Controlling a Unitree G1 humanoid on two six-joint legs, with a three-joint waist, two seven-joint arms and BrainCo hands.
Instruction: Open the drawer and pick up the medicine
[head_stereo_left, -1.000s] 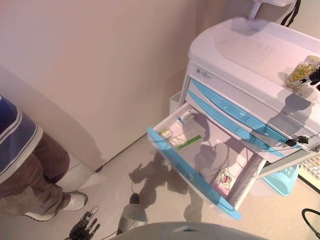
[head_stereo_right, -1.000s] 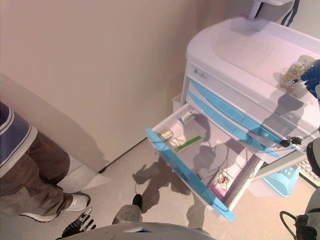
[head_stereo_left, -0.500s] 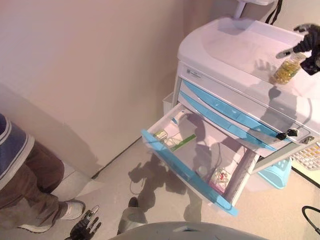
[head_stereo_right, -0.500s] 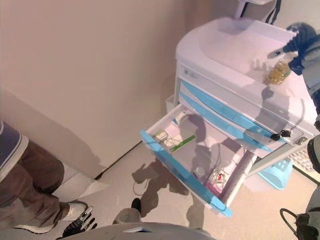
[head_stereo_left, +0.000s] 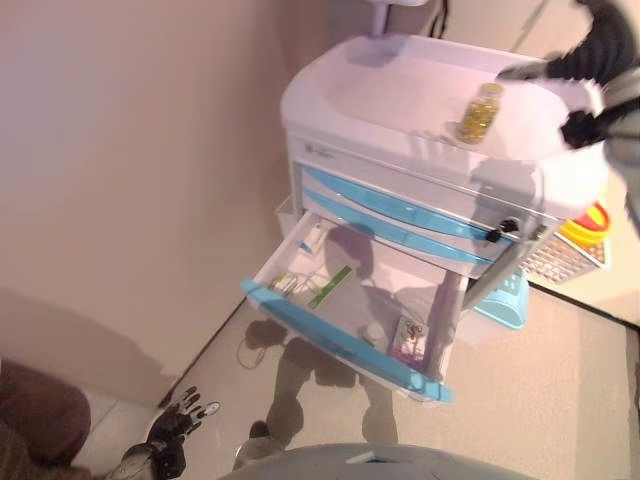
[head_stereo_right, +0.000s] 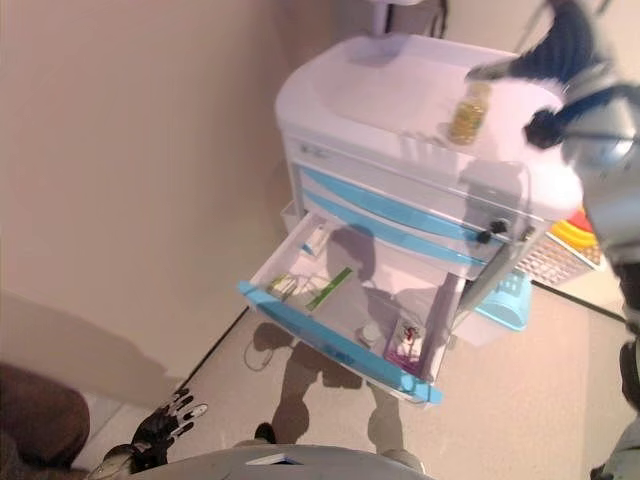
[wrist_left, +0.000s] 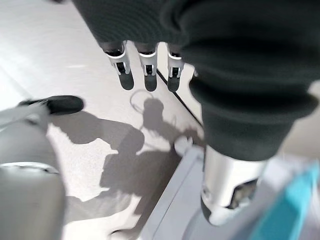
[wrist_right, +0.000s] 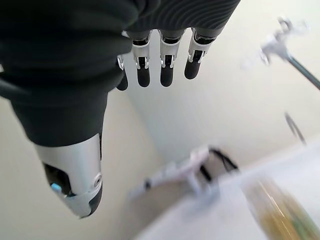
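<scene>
The white cart (head_stereo_left: 380, 95) has blue-fronted drawers, and its bottom drawer (head_stereo_left: 340, 335) stands pulled out. In the drawer lie small medicine boxes (head_stereo_left: 284, 284), a green strip (head_stereo_left: 331, 286) and a packet with red print (head_stereo_left: 407, 338). A clear bottle of yellow capsules (head_stereo_left: 478, 111) stands upright on the cart top. My right hand (head_stereo_left: 592, 62) hovers open just right of the bottle and above it, apart from it. In its wrist view the fingers (wrist_right: 165, 70) are straight and hold nothing. My left hand (head_stereo_left: 170, 436) hangs open low by the floor.
A wall runs along the cart's left side. A blue basket (head_stereo_left: 505, 298) hangs on the cart's right side, with a white mesh tray (head_stereo_left: 562, 256) and yellow and red items (head_stereo_left: 586, 224) past it. A person's leg (head_stereo_left: 30, 430) shows at the lower left.
The camera has swung right, shifting the whole picture left. My right hand, on the bottle's top half a second ago, has come off it and risen; the bottle stays upright on the cart.
</scene>
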